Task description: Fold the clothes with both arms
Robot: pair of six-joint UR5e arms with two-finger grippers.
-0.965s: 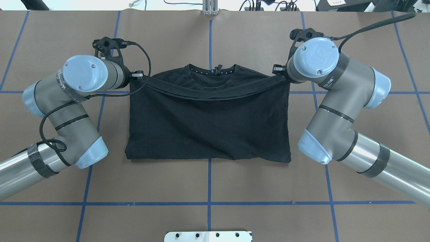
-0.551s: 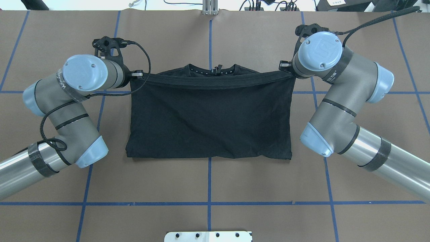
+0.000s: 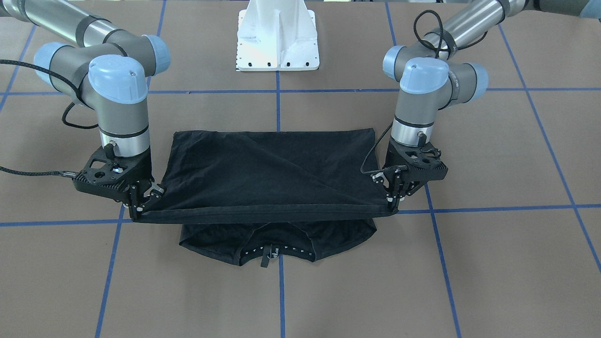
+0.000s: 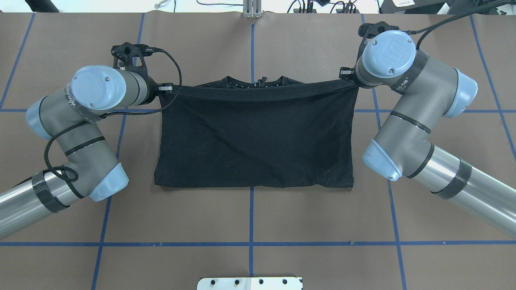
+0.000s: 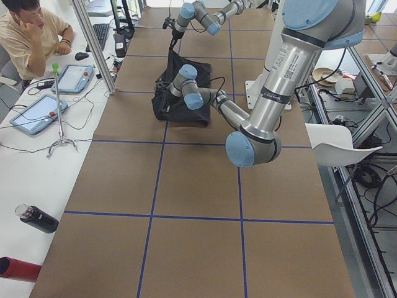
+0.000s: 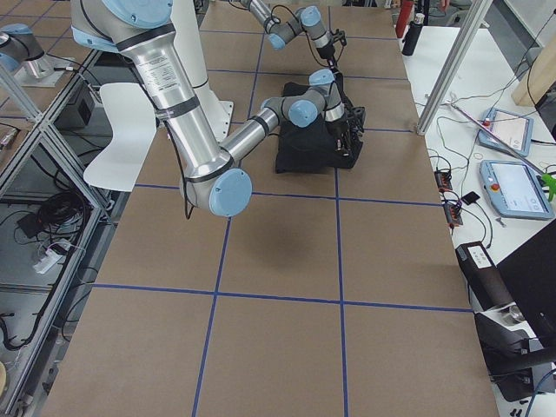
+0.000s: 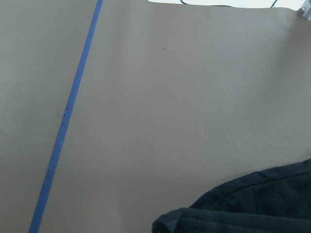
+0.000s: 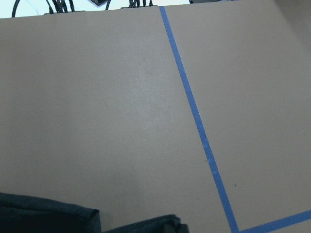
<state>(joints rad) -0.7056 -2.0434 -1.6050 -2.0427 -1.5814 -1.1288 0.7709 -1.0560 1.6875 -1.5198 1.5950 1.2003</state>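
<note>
Pedestal base [image 3: 277, 47] well apart from T-shirt [image 3: 267, 173]; person [image 5: 30, 38] beside table [image 5: 198, 205].

I see the table [image 4: 181, 225] under a brown covering, marked into squares by blue tape lines [image 4: 251, 217]. The black T-shirt [image 4: 258, 137] sits across the centre line, its collar [image 3: 274, 251] end flat on the covering on the side away from the robot. The white pedestal base [image 3: 278, 42] stands at the robot's edge.
</note>
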